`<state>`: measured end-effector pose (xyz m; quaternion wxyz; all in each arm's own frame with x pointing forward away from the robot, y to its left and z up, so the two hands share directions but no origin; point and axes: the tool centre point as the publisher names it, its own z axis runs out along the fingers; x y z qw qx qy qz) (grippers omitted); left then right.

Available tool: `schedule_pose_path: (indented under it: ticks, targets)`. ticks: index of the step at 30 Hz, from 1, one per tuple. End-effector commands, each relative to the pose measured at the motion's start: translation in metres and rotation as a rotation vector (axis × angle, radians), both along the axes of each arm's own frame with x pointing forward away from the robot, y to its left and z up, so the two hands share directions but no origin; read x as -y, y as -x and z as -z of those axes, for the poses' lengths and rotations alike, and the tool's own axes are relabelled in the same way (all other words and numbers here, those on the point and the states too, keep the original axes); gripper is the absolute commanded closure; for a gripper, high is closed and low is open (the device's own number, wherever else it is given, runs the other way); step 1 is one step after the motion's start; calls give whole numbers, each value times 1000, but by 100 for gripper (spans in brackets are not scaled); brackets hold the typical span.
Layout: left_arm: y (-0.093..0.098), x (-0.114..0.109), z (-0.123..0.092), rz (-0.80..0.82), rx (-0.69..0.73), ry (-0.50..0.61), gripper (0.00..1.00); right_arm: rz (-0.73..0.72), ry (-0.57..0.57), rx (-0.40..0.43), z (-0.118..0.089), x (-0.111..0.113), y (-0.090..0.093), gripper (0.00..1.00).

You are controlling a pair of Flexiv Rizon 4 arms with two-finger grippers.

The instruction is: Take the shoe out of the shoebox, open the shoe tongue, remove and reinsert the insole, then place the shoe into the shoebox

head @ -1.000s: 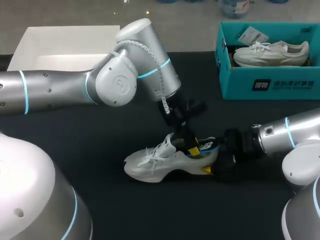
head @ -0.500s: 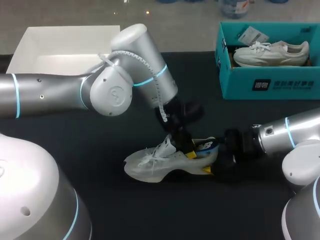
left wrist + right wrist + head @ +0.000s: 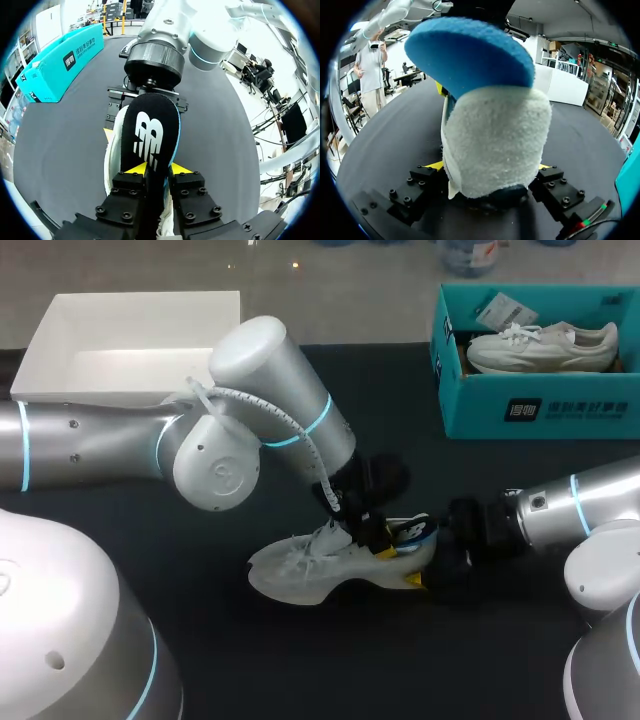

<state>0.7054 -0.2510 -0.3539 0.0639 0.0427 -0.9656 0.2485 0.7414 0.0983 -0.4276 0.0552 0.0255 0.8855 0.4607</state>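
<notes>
Left arm (image 3: 240,430) sinking lower and swinging left over last second. Left gripper (image 3: 372,536) now down at collar of shoe (image 3: 320,568). Its jaws pinch insole (image 3: 150,132) from both sides, heel end of insole poking up out of opening. Right gripper (image 3: 490,167) clamped on shoe heel, unmoved. Shoe unshifted, standing on its sole mid black table (image 3: 300,660), well apart from teal shoebox (image 3: 540,410). We read this as insole going back in: reinsertion under way, not yet seated. Boxing shoe still ahead.
</notes>
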Motion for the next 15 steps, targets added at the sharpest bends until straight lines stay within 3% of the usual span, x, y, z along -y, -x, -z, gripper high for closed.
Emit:
schedule_pose_path:
  ticks: [1,7,15]
  targets:
    - [4,-5,2,-33,52,5,100,1,1,1,2,-1,0,100]
    - [2,-9,-1,-55,64,14,100,1,1,1,2,-1,0,100]
    - [-1,-15,-30,-44,-58,98,100,1,1,1,2,-1,0,100]
